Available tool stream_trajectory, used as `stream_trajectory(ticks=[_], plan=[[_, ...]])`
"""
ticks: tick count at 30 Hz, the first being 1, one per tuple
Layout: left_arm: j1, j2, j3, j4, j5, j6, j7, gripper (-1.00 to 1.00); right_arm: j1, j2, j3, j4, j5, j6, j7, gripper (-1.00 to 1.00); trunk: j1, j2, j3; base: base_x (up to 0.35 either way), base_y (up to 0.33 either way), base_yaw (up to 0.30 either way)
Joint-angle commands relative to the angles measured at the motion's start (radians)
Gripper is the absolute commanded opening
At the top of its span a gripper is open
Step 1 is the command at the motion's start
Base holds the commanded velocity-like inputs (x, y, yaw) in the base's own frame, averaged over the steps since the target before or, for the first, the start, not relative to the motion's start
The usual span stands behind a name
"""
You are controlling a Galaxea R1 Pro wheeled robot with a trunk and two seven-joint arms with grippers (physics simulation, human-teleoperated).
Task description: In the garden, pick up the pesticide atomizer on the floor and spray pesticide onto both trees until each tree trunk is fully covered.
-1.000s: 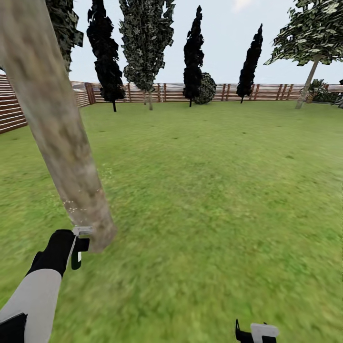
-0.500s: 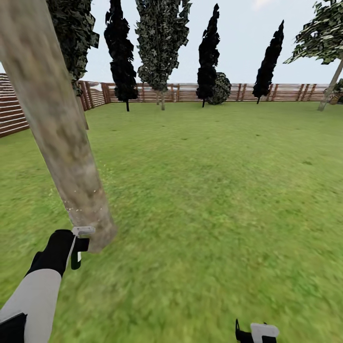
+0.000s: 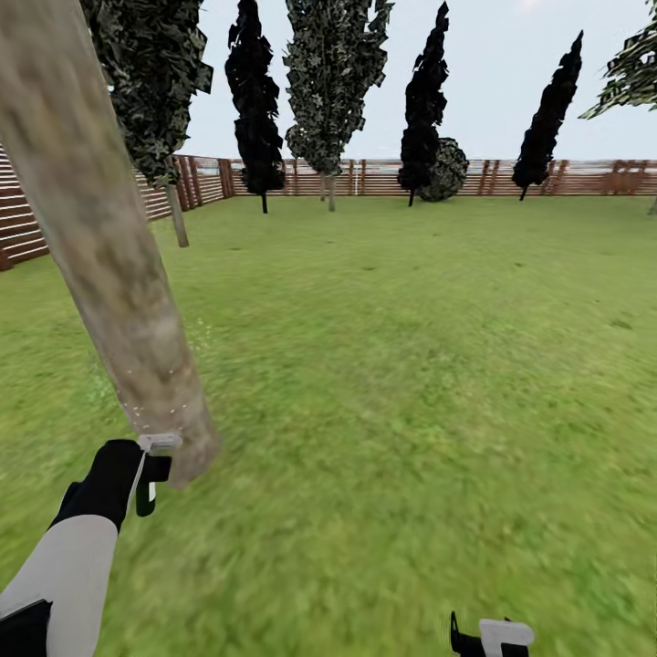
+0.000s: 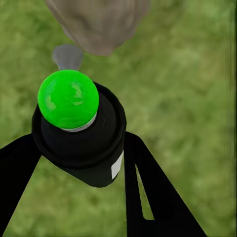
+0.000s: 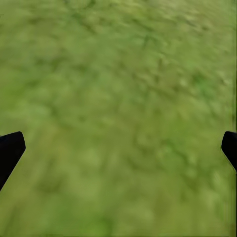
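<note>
my left gripper [image 4: 81, 163] grasps the pesticide atomizer [image 4: 79, 133], seemingly aimed at the near tree trunk [image 3: 109, 246]; next, spray upward.

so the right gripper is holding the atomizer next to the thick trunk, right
Not quite: the left gripper holds the atomizer, as the left wrist view shows, close by the thick trunk. In the right wrist view the right gripper is open over grass.

Fenced garden, lawn [image 3: 411, 365], slat fence [image 3: 301, 178], trees [image 3: 333, 82]
</note>
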Motion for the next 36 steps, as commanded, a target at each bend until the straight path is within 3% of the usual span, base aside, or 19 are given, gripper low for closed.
stream_trajectory(ticks=[1,12,17,20,22,24,26,30,32,36], plan=[[-0.001,-0.001,0.003,-0.001,-0.011,0.003,-0.009,-1.0,0.0,0.0,-0.004,0.001,0.011,-0.002,-0.006,1.0,0.0,0.0,-0.001,0.156,-0.24,0.206],[-0.001,-0.009,0.002,0.0,-0.01,0.003,-0.009,-1.0,-0.001,0.0,-0.004,0.001,0.011,-0.002,-0.006,1.0,0.0,0.0,-0.001,0.072,-0.257,0.273],[-0.028,-0.092,-0.005,-0.001,-0.012,0.009,-0.005,-1.0,-0.001,-0.001,-0.005,0.001,0.01,-0.003,-0.007,1.0,0.0,0.0,-0.001,0.012,-0.039,0.268],[-0.092,-0.084,-0.004,0.0,-0.017,0.055,-0.005,-1.0,0.0,-0.001,-0.005,0.001,0.01,-0.003,-0.007,1.0,0.0,0.0,-0.001,0.0,-0.001,0.231],[-0.161,-0.041,-0.005,0.0,-0.024,0.116,-0.004,-1.0,0.0,-0.001,-0.006,0.001,0.01,-0.003,-0.007,1.0,0.0,0.0,-0.001,0.0,0.0,0.183],[-0.171,0.025,-0.002,0.001,-0.017,0.123,-0.006,-1.0,-0.001,-0.001,-0.005,0.001,0.01,-0.003,-0.007,1.0,0.0,0.0,-0.001,0.0,0.0,0.146],[-0.17,0.051,-0.003,0.01,-0.012,0.125,-0.01,-1.0,-0.001,-0.002,-0.006,0.001,0.01,-0.004,-0.007,1.0,0.0,0.0,-0.001,0.0,0.0,0.042],[-0.195,-0.07,-0.021,0.015,-0.018,0.127,-0.007,-1.0,-0.001,-0.004,-0.006,0.001,0.01,-0.004,-0.007,1.0,0.0,0.0,-0.001,0.0,0.0,0.004],[-0.205,-0.063,-0.023,0.011,-0.021,0.13,-0.007,-1.0,-0.001,-0.004,-0.006,0.001,0.01,-0.004,-0.008,1.0,0.0,0.0,-0.001,0.0,0.0,0.0],[-0.194,-0.018,-0.027,0.001,-0.021,0.132,-0.014,-1.0,-0.001,-0.004,-0.006,0.001,0.01,-0.003,-0.007,1.0,0.0,0.0,-0.001,0.011,-0.002,0.0]])
